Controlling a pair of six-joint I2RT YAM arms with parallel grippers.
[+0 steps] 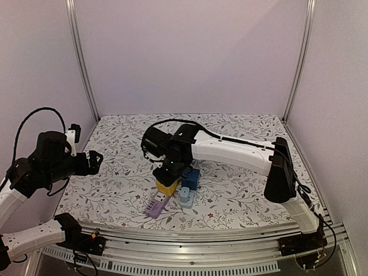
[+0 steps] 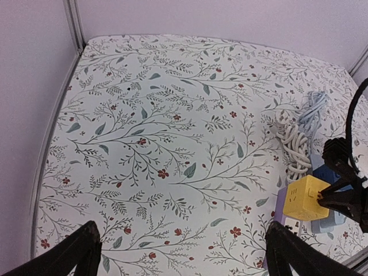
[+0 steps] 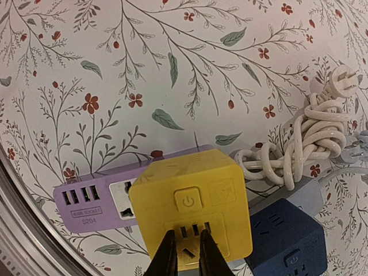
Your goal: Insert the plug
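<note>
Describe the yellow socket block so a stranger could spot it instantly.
On the floral table, look near the front edge, under the right gripper. The yellow cube there sits on the purple strip; it is the only yellow piece, beside a dark blue cube.

A floral-patterned table cover [image 1: 241, 190] spans the work surface, bounded by plain pale walls [image 1: 190, 52] and two aluminium corner posts [image 1: 81, 57]. A dark blue cube socket [image 1: 190, 177] touches a pale grey-blue power strip [image 1: 187, 198]. A bundled light blue cord [image 2: 313, 108] lies just beyond them.
</note>
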